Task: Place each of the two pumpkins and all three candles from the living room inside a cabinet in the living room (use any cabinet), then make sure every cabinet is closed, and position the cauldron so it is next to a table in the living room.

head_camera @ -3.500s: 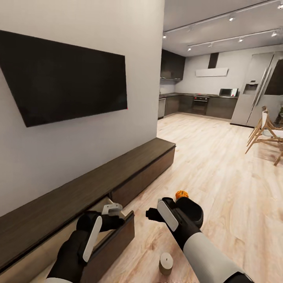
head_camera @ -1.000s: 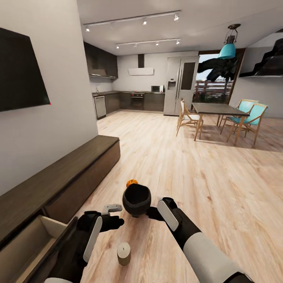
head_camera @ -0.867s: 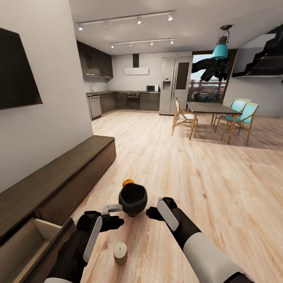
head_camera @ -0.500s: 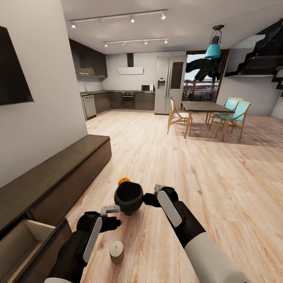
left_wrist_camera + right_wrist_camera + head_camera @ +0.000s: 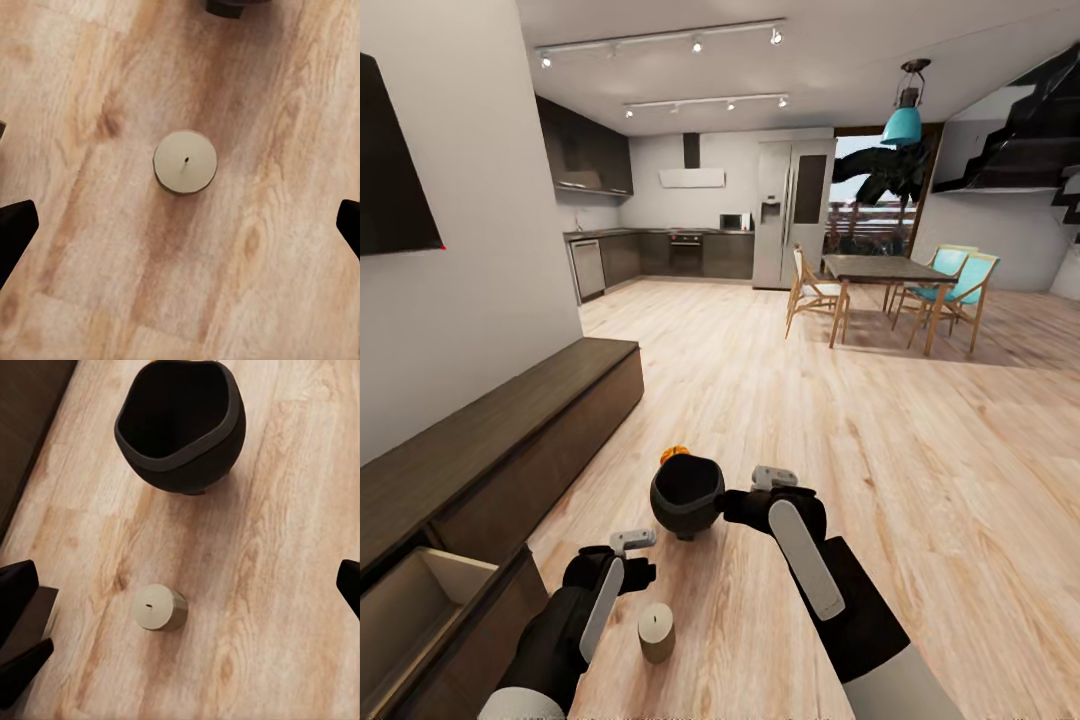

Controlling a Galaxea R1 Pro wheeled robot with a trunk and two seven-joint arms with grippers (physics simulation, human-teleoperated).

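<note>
Cauldron (image 5: pixel 687 494) on floor (image 5: pixel 920 450) hides pumpkin (image 5: pixel 674 453); candle (image 5: pixel 185 162) beneath released left gripper (image 5: pixel 180 229); right gripper (image 5: pixel 180 600) released.

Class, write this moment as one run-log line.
left pincer: open, above candle | right pincer: open, empty | cauldron: floor | pumpkin: behind cauldron | cabinet: drawer open

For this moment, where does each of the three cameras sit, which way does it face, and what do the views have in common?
Head view: from the robot's head, forward and down over the wood floor; both arms show, left gripper and right gripper open.
Left wrist view: on the left arm, straight down at the candle; dark fingertips at the edges.
Right wrist view: on the right arm, down at the cauldron and candle; fingertips at the edges.
Shared: candle and cauldron appear in all three.
</note>
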